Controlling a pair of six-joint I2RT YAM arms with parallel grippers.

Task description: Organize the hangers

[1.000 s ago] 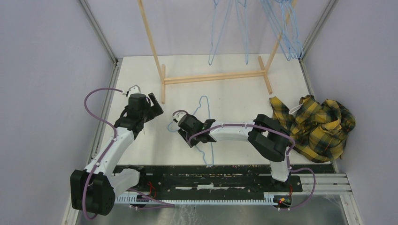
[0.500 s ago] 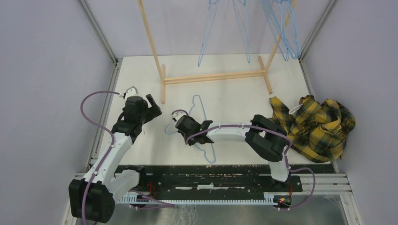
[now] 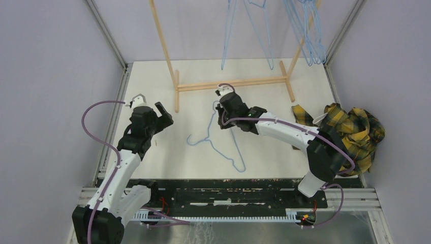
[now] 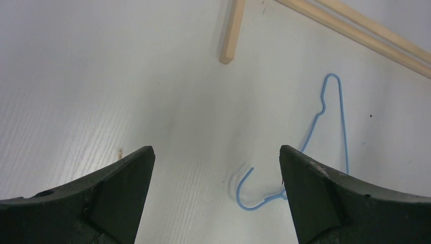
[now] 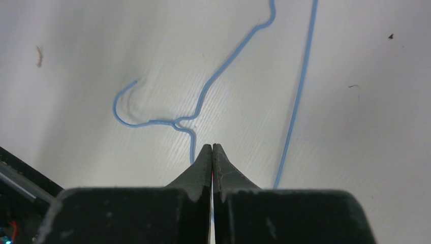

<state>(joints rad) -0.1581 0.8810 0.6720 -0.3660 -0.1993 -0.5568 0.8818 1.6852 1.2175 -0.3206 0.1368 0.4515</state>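
White bench (image 3: 152,91) carries a light wooden rack (image 3: 231,83), which stands toward the far edge on two feet joined by a low crossbar. One light-blue wire hanger (image 3: 223,145) lies on the bench just in front of that crossbar, its hook on the near left. In front of the rack's right foot, a yellow-black plaid cloth (image 3: 345,137) sits heaped, apart from the hanger.

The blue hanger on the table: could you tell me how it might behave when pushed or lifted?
Probably light: the hanger is just thin wire round an open triangle. Lying flat on the smooth table, it would likely slide or spin when pushed, not roll. Lifted by one corner, it may flex and swing.
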